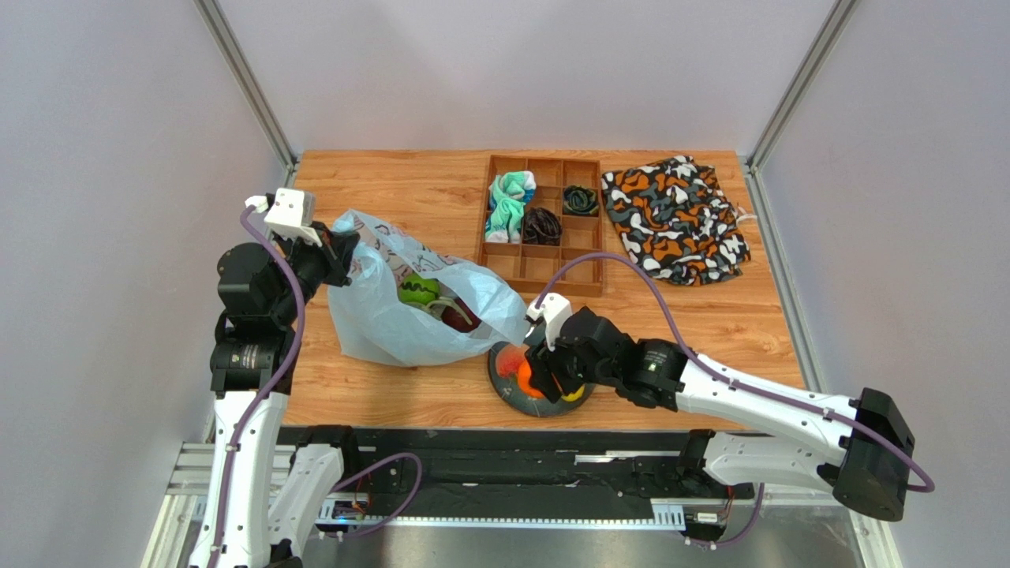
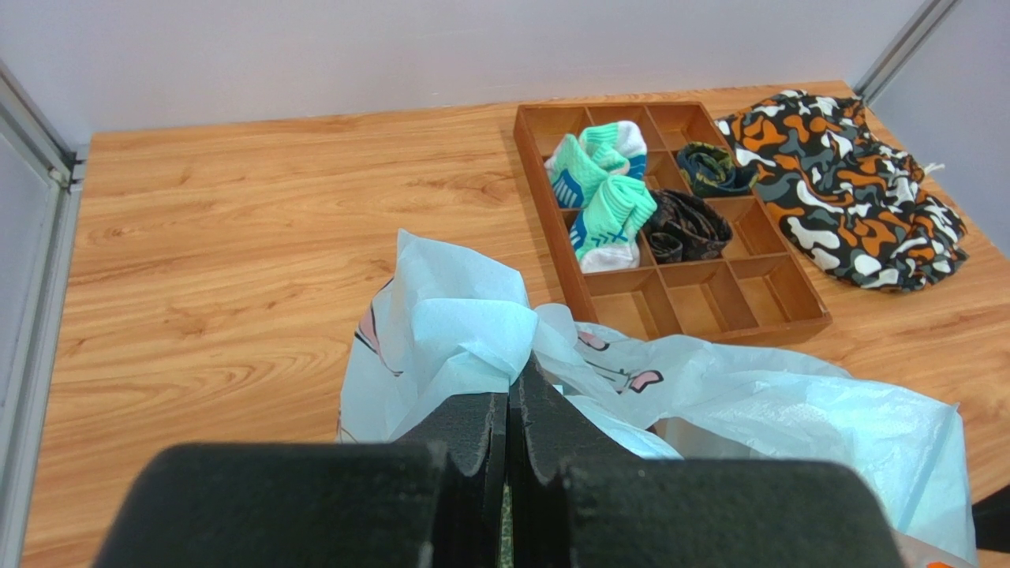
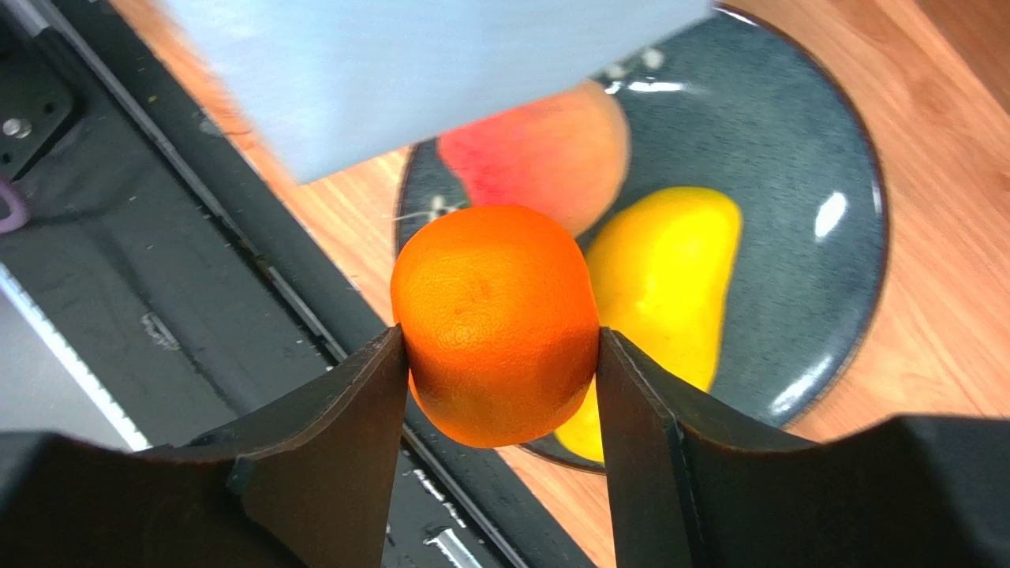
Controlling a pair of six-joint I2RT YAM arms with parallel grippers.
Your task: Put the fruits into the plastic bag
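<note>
The pale blue plastic bag (image 1: 403, 302) lies open on the table's left half; a bright green fruit (image 1: 417, 291) and a dark red fruit (image 1: 456, 315) show inside. My left gripper (image 1: 338, 255) is shut on the bag's rim (image 2: 474, 331) and holds it up. My right gripper (image 1: 539, 369) is shut on the orange (image 3: 496, 322) and holds it above the dark plate (image 3: 830, 225). The peach (image 3: 545, 148) and the yellow mango (image 3: 658, 284) lie on the plate. The melon is in the bag.
A brown compartment tray (image 1: 543, 219) with rolled socks stands behind the bag. An orange, black and white cloth (image 1: 673, 219) lies at the back right. The plate (image 1: 512, 391) sits at the table's near edge, by the black rail (image 1: 474, 456).
</note>
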